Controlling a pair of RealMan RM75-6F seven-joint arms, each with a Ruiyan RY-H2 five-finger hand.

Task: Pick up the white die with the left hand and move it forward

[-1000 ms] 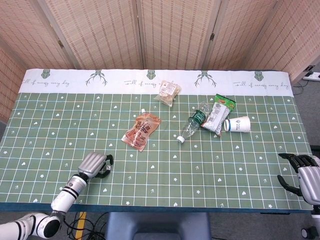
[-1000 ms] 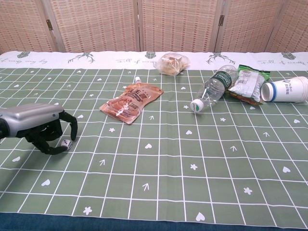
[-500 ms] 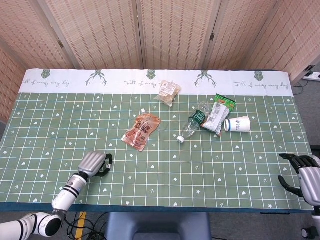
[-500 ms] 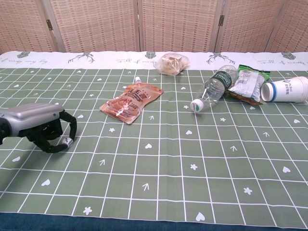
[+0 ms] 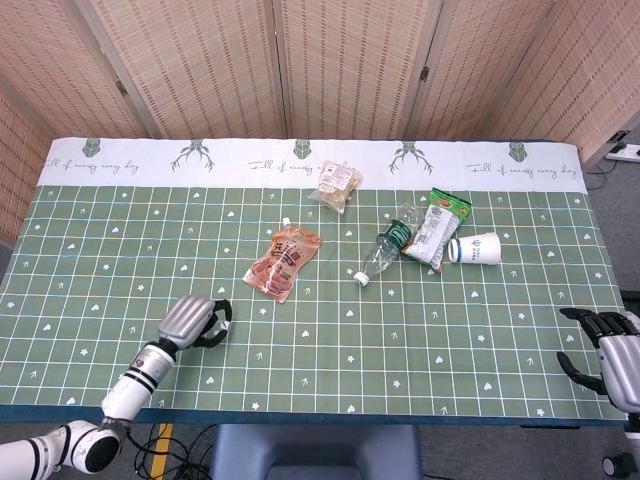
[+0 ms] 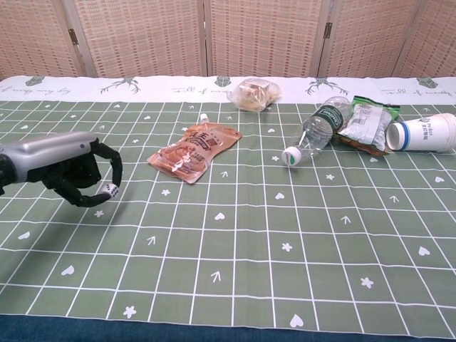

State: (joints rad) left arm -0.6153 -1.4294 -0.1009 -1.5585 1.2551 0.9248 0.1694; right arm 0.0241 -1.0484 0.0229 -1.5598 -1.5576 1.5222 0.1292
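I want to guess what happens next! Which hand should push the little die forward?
The left hand. It already pinches the die, which looks lifted off the cloth, with open cloth ahead. The right hand sits at the right table edge, holding nothing.

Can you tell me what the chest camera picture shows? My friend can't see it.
The robot's left hand pinches a white die just above a green checked table. Farther back lie an orange pouch, a bottle and a paper cup.

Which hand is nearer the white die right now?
Left. The left hand pinches the white die in its fingertips, lifted just off the table. The right hand sits at the table's far right edge, well away from it.
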